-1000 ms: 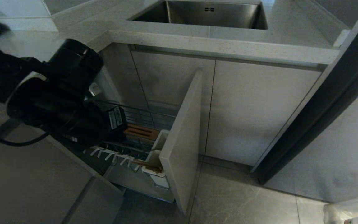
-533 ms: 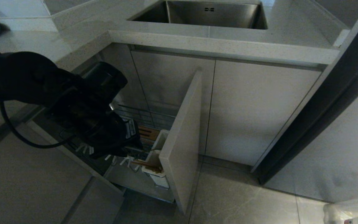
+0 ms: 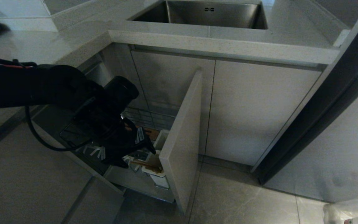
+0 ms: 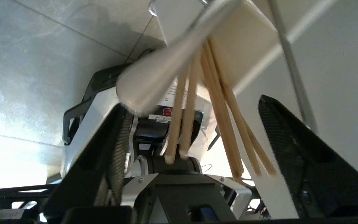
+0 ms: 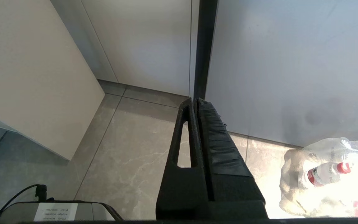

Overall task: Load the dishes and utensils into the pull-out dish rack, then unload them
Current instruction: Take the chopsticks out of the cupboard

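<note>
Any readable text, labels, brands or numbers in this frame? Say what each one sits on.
None can be read.
White sticker on the left gripper body: print too small.
White label on the robot's base under the chopsticks: characters upside down and blurred.
White label on the base, right wrist view: too small.
Bottle label in the plastic bag: washed out.

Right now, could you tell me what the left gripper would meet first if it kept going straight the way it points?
Most likely the chopsticks: the left gripper has its fingers open on either side of their ends, which stick out of the white utensil cup in the pull-out dish rack. Depth is hard to judge.
</note>
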You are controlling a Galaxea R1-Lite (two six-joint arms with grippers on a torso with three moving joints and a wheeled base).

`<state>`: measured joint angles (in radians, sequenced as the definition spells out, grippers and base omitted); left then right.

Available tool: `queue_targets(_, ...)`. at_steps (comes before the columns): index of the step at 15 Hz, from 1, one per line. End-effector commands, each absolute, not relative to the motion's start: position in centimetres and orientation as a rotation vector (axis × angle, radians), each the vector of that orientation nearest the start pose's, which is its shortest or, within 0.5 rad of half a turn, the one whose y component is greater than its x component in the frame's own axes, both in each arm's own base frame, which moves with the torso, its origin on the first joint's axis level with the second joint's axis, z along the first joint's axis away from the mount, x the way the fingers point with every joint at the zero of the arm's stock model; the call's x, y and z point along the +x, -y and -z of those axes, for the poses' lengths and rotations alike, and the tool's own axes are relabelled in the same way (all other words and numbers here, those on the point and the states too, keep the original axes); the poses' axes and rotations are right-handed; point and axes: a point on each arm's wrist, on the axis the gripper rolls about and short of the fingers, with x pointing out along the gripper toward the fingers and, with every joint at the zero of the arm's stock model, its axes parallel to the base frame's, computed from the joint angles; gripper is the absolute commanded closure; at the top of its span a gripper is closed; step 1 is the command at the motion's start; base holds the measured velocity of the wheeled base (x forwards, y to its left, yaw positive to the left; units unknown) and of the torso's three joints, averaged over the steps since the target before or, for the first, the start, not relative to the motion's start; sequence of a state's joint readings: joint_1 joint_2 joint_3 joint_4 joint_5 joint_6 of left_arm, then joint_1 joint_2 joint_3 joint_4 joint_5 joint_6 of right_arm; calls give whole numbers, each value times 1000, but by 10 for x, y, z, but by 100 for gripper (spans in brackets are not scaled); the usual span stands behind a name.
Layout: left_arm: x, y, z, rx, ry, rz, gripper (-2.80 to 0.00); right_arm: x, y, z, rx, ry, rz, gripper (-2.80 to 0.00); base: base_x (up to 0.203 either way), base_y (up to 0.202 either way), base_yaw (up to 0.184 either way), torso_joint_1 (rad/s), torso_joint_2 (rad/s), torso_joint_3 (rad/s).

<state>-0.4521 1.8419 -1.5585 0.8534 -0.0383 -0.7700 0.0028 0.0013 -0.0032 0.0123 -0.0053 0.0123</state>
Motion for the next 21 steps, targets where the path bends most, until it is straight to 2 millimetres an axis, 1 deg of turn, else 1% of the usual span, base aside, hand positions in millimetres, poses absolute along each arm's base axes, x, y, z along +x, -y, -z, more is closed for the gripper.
queue_targets(1,288,139,-209,-438,-1243,-45,-280,-23,0,-75,12,-11,2,0,0,0,0,0,0,0)
queue_targets(5,299,139,-196,-446,-1259,-72,-280,-23,0,-75,12,-11,2,0,0,0,0,0,0,0)
queue_targets(8,303,141,-190,-446,-1263,-76,-280,-23,0,-75,11,-11,2,0,0,0,0,0,0,0)
queue_targets(18,302,141,-192,-452,-1261,-74,-280,-23,0,-75,12,-11,2,0,0,0,0,0,0,0)
queue_targets(21,298,140,-200,-479,-1242,-78,-280,-23,0,-75,12,-11,3,0,0,0,0,0,0,0)
